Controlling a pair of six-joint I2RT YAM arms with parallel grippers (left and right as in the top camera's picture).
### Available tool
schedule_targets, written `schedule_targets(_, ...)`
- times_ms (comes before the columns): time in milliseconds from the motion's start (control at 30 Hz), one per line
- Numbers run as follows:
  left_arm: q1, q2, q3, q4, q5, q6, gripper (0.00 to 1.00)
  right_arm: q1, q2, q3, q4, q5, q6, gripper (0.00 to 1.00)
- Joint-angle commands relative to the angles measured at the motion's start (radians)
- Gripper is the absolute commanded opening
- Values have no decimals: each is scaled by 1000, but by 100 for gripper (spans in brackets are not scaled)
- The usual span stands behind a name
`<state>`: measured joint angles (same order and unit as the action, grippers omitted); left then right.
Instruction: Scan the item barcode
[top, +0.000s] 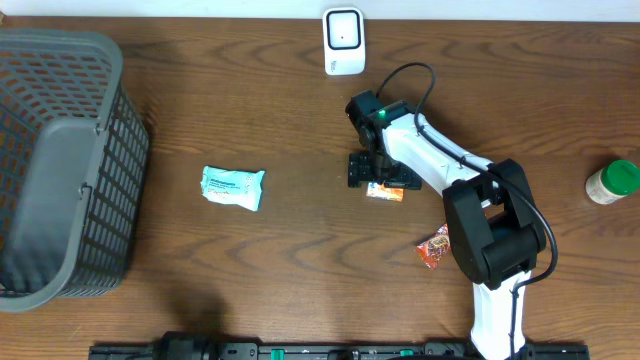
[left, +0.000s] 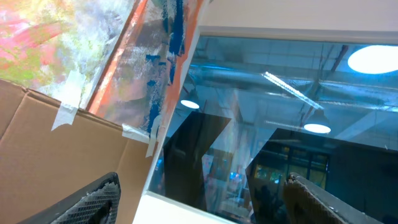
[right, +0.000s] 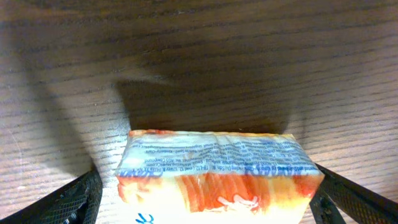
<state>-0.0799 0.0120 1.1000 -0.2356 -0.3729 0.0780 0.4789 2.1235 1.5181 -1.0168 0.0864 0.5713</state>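
Observation:
An orange and white snack packet with small blue print lies flat on the wooden table, right of centre. My right gripper is down over it, open. In the right wrist view the packet fills the space between the two black fingers, which stand on either side of it without clamping it. No barcode shows on the packet's visible faces. A white scanner stands at the table's far edge. My left gripper is open and empty, pointing up at a window and cardboard; it is outside the overhead view.
A teal packet lies left of centre. A red-orange wrapper sits beside the right arm's elbow. A green-lidded bottle stands at the right edge. A grey mesh basket occupies the left side.

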Motion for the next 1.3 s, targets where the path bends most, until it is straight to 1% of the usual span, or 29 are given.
schedule_targets(0, 3, -8, 12, 2, -6, -2, 84, -2, 2, 2, 1, 11, -34, 99)
schedule_targets(100, 3, -8, 12, 2, -6, -2, 84, -2, 2, -3, 30, -18, -40, 99)
schedule_targets(300, 3, -8, 12, 1, -6, -2, 84, 0, 2, -4, 90, -97, -145, 99)
schedule_targets(533, 3, -8, 12, -3, -6, -2, 84, 0, 2, -4, 83, -103, -192, 99)
schedule_targets(800, 3, -8, 12, -6, -6, -2, 84, 0, 2, -4, 25, -102, -357, 99)
schedule_targets(933, 3, -8, 12, -6, -6, -2, 84, -3, 2, -4, 14, -62, -367, 99)
schedule_targets(1000, 3, -8, 12, -6, -6, -2, 84, -2, 2, -4, 15, -60, -367, 96)
schedule_targets(1033, 3, -8, 12, -6, -6, -2, 84, -2, 2, -4, 16, -60, -367, 90)
schedule_targets(1100, 3, -8, 12, -6, -6, -2, 84, -2, 2, -4, 21, -61, -367, 83)
schedule_targets(1267, 3, -8, 12, -6, -6, -2, 84, -2, 2, -4, 32, -62, -360, 80)
